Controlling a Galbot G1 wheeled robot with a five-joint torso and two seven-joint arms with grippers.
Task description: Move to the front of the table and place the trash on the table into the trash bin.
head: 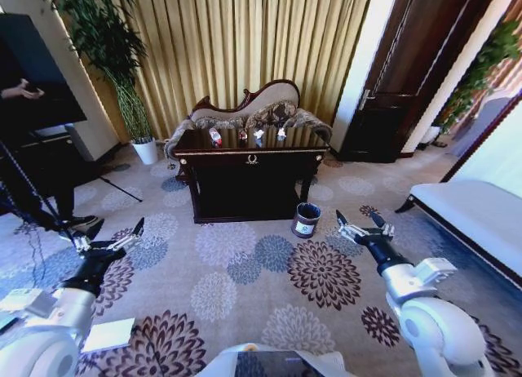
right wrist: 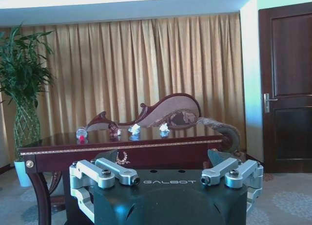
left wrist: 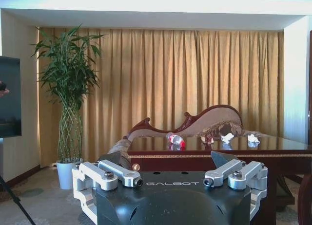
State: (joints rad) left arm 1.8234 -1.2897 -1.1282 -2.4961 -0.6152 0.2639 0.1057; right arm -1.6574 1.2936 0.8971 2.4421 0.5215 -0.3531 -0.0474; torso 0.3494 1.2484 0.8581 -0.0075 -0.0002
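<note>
Four small litter pieces sit in a row along the dark worktop [head: 245, 155] at upper centre of the head view; the trash bin [head: 307, 219] stands on the carpet just right of it. Left end effector [head: 111, 237] and right end effector [head: 361, 223] hover low, both spread open, well apart from everything.

Left wrist view: the bottle [left wrist: 176, 140] lies on its side, light and slippery; take it mid-body.

Right wrist view: the crumpled paper [right wrist: 134, 129] looks soft, probably squashable anywhere.
</note>
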